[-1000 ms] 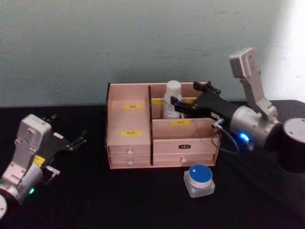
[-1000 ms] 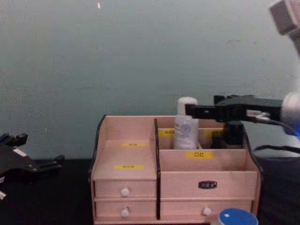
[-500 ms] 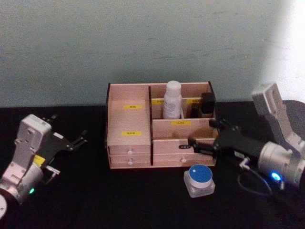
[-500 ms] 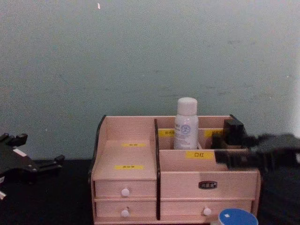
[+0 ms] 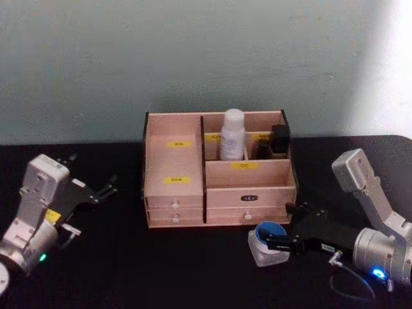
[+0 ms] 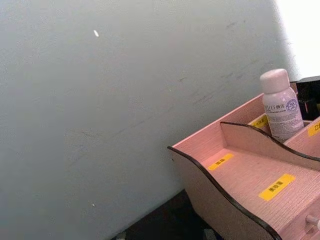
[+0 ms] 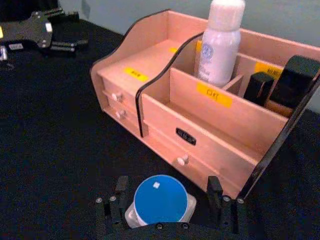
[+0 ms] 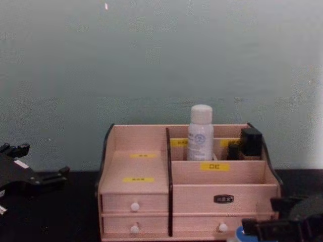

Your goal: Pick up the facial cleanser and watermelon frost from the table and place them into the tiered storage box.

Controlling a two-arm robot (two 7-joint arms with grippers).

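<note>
A white bottle [image 5: 232, 135] [image 8: 200, 133] [image 7: 220, 45] [image 6: 280, 105] stands upright in a back compartment of the tiered storage box [image 5: 174, 199] [image 8: 136, 201] [image 7: 165, 125] [image 6: 240, 170]. A clear jar with a blue lid [image 5: 267, 239] [image 7: 160, 200] [image 8: 239, 233] sits on the table before the box's right drawers. I cannot tell which of the two is the facial cleanser and which the watermelon frost. My right gripper [image 5: 282, 232] [image 7: 167, 192] [image 8: 282, 222] is open low over the table, its fingers [image 7: 121, 187] on either side of the jar. The left gripper [image 5: 93, 174] [image 8: 30, 176] rests open at the far left.
Two black items [image 5: 279, 140] [image 8: 250, 142] [image 7: 295, 80] fill the box's back right compartment beside the bottle. The black tabletop [image 5: 161, 270] stretches out in front and to the left. A pale wall stands close behind the box.
The right gripper drew back from the bottle in the box, came down in front of the drawers, and now brackets the blue-lidded jar. The left arm has not moved.
</note>
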